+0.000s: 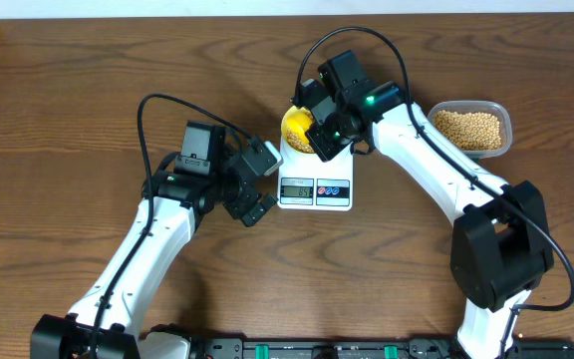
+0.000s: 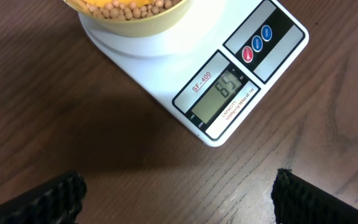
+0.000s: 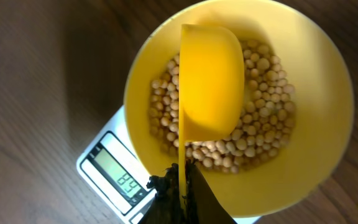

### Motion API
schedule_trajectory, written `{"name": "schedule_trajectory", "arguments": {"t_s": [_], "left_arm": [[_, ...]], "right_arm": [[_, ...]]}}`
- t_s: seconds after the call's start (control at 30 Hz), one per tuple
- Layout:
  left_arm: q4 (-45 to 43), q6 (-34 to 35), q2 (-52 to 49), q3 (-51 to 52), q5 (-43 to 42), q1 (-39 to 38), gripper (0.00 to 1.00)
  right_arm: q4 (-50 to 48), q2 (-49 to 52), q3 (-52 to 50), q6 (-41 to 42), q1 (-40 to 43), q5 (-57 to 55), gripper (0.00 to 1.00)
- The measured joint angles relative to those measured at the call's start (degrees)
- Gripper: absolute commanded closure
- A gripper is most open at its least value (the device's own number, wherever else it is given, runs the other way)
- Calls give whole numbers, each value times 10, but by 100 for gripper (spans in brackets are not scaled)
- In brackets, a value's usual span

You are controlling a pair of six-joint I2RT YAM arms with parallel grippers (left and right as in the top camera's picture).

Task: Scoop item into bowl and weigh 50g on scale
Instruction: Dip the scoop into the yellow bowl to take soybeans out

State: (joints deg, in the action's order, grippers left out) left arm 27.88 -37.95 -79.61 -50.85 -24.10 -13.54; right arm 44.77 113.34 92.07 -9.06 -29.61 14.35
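at upper centre the right arm (image 1: 436, 165) bends down over the white scale (image 1: 315, 187), its right gripper (image 3: 180, 186) pinched tight on the yellow scoop (image 3: 210, 81) by its handle, scoop over the pale yellow bowl (image 3: 328, 124) of soybeans (image 3: 263, 118) on the platform, while the left gripper (image 1: 267, 184), fingers spread wide, sits just left of the display (image 2: 219, 96).

Dark wood-grain table (image 1: 48, 120), evenly lit; pale strip (image 1: 167, 6) beyond far edge

Overhead looks down; wrist cams close — both share scale (image 2: 163, 65) (bowl (image 3: 319, 155) too).
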Motion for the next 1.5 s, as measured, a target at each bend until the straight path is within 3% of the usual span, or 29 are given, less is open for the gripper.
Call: {"name": "schedule_trajectory", "arguments": {"t_s": [1.5], "left_arm": [[0,0,0,0,0,0,2]], "right_arm": [[12,-2,0,26,90,192,99]]}}
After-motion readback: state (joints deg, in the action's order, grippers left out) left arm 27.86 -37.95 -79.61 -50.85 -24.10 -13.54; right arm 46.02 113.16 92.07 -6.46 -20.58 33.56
